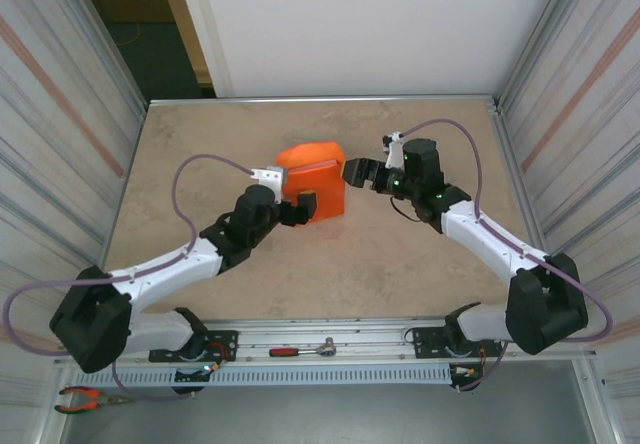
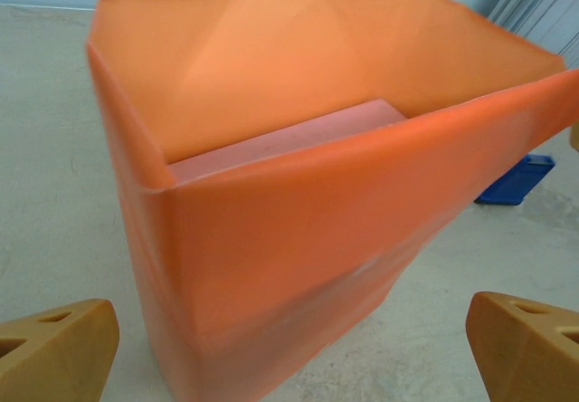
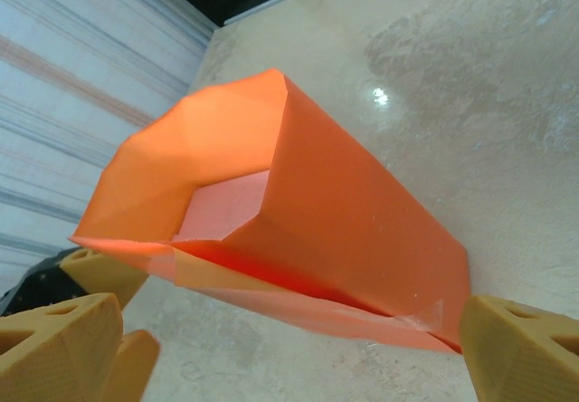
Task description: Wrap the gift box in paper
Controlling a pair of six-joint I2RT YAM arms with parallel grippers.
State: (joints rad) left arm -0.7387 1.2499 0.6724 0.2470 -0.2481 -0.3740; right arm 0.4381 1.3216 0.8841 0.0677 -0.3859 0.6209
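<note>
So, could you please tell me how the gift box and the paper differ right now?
The paper is bright orange; the gift box is pale pink. The paper is creased and flares past the end, while the gift box sits recessed inside with a flat face. Both share a rectangular outline.

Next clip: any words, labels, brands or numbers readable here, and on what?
No readable text in any view.
The paper and the gift box inside it are plain.
The blue object behind them shows no lettering.
The pliers and ratchet at the near edge are too small to show any marks.
</note>
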